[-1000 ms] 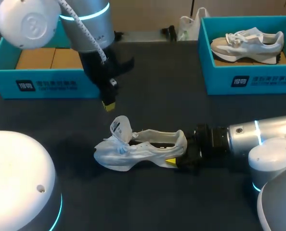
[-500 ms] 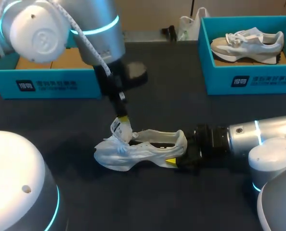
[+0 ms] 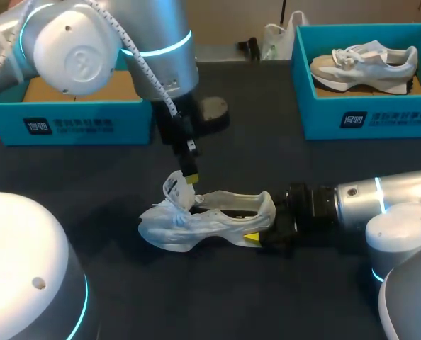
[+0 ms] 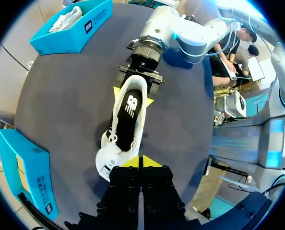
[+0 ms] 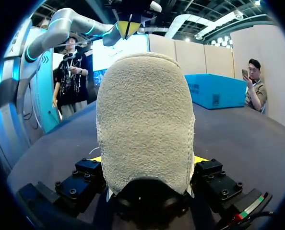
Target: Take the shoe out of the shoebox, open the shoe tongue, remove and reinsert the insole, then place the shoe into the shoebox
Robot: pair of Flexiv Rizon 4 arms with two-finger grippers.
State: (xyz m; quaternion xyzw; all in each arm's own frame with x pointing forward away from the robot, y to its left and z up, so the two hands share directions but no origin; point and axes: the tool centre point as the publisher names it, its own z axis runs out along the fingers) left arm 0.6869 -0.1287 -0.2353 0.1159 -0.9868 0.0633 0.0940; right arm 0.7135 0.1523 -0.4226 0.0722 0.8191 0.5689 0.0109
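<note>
**Shoe out and tongue up; insole work and return to the box still to do**

The left gripper [image 3: 190, 177] hangs with its yellow tips pressed together, nothing visibly between them. It sits right over the raised tongue [image 3: 176, 188] of the white mesh sneaker [image 3: 210, 219], several centimetres clear of it. The right gripper [image 5: 147, 162] is clamped on the sneaker's heel, one yellow tip on each side, and holds the shoe steady on its sole. The sneaker lies in the middle of the dark table [image 3: 267, 149], toe towards the left edge.

In the left wrist view the tongue stands folded forward over the toe, so the mouth of the shoe is open. The black insole [image 4: 129, 112] lies flat inside. From this I cannot tell whether the insole has already been out and back.

The empty teal cardboard shoebox [image 3: 69, 126] stands at the far left corner. A second teal shoebox [image 3: 366, 119] at the far right corner holds a grey-and-white sneaker [image 3: 366, 62].

As I judge it, taking out and opening the tongue are done. Lifting the insole, reseating it and boxing the shoe remain.
</note>
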